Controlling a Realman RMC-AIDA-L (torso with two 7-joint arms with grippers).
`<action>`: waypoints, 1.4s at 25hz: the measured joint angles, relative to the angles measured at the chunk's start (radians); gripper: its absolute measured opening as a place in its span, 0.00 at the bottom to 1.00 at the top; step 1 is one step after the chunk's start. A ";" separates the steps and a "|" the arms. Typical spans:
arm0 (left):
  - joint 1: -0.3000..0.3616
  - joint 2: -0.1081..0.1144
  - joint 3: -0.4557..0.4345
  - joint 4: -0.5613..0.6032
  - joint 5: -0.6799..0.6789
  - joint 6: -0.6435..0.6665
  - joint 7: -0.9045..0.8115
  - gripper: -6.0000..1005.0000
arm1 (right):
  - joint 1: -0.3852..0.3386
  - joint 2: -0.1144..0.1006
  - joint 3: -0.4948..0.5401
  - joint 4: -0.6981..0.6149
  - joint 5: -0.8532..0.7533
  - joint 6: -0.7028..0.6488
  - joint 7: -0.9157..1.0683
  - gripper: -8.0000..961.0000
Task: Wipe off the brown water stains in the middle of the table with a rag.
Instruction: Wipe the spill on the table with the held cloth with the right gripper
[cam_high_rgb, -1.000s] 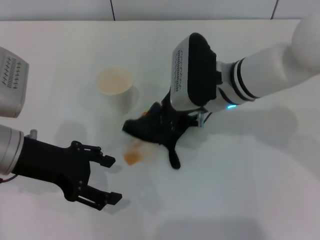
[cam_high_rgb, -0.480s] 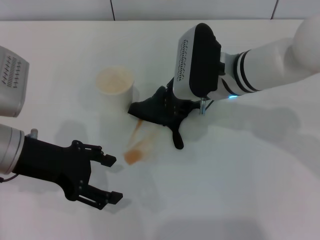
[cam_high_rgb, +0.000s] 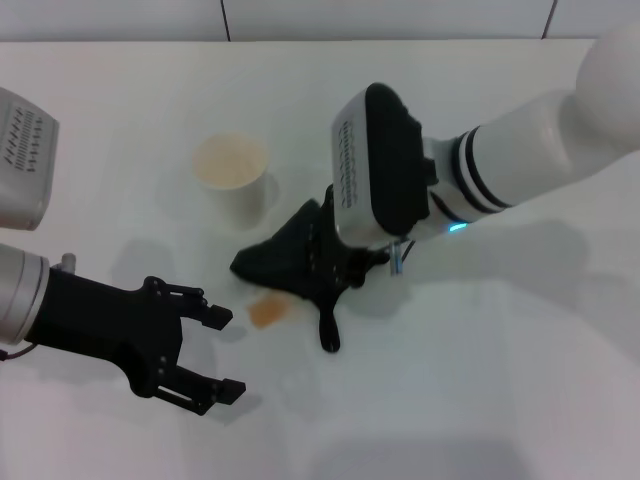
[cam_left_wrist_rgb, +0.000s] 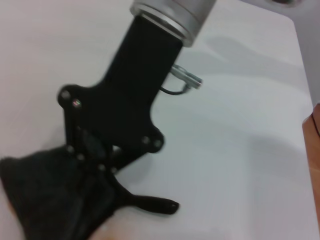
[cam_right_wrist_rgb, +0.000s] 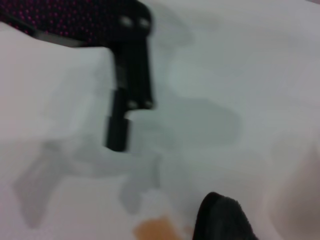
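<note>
The brown water stain (cam_high_rgb: 268, 312) is a small orange-brown blotch on the white table (cam_high_rgb: 480, 380). My right gripper (cam_high_rgb: 315, 258) is shut on the dark rag (cam_high_rgb: 275, 262) and presses it to the table just behind the stain, touching its far edge. The rag's narrow tail (cam_high_rgb: 327, 330) trails toward the front. The left wrist view shows the right gripper (cam_left_wrist_rgb: 92, 170) clamped in the rag (cam_left_wrist_rgb: 50, 200). The right wrist view shows the stain (cam_right_wrist_rgb: 155, 231) next to the rag (cam_right_wrist_rgb: 222, 220). My left gripper (cam_high_rgb: 224, 355) is open and empty, low at the front left of the stain.
A paper cup (cam_high_rgb: 232, 175) stands upright behind and to the left of the rag, close to it. A grey device (cam_high_rgb: 22, 160) sits at the left edge. The table's back edge meets a wall (cam_high_rgb: 300, 15).
My right gripper has dragged the rag forward and left, from beside the cup back to the stain. The brown streak seen half a second ago is gone; a small blotch is left. The left arm is still.
</note>
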 joint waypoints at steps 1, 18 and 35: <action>-0.001 0.000 0.000 0.000 0.001 0.000 0.000 0.89 | -0.002 0.000 -0.007 -0.010 0.002 -0.010 0.000 0.04; -0.002 -0.001 0.000 -0.002 -0.004 -0.005 0.000 0.89 | 0.009 0.000 -0.146 -0.047 0.093 -0.050 -0.011 0.04; -0.002 -0.003 0.000 -0.007 -0.008 -0.009 -0.002 0.89 | 0.073 0.000 -0.119 0.124 0.093 0.196 -0.042 0.04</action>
